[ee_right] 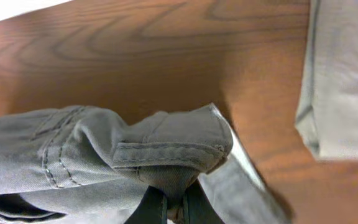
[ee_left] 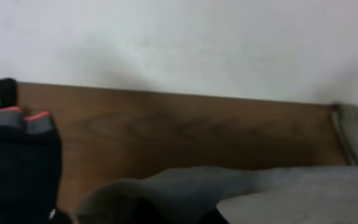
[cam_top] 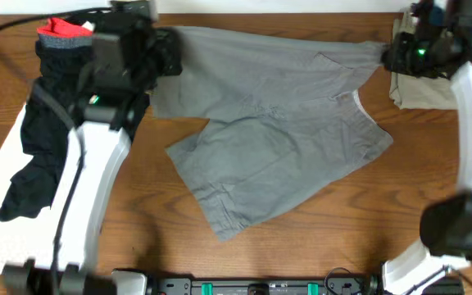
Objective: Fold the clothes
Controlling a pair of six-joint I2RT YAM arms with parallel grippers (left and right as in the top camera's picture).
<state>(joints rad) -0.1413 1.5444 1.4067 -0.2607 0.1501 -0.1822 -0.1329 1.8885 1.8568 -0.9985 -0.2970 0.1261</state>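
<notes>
One pair of grey shorts (cam_top: 277,139) is held spread above the counter (cam_top: 342,238), long axis left to right along its taut far edge, one leg pointing near-left. Both the left jaws and the right jaws pinch a far corner of it. This looks like the straightening step. Next they should lay it flat and square, clear of the beige shorts (cam_top: 420,92) far right and the black clothes (cam_top: 43,156) left.
</notes>
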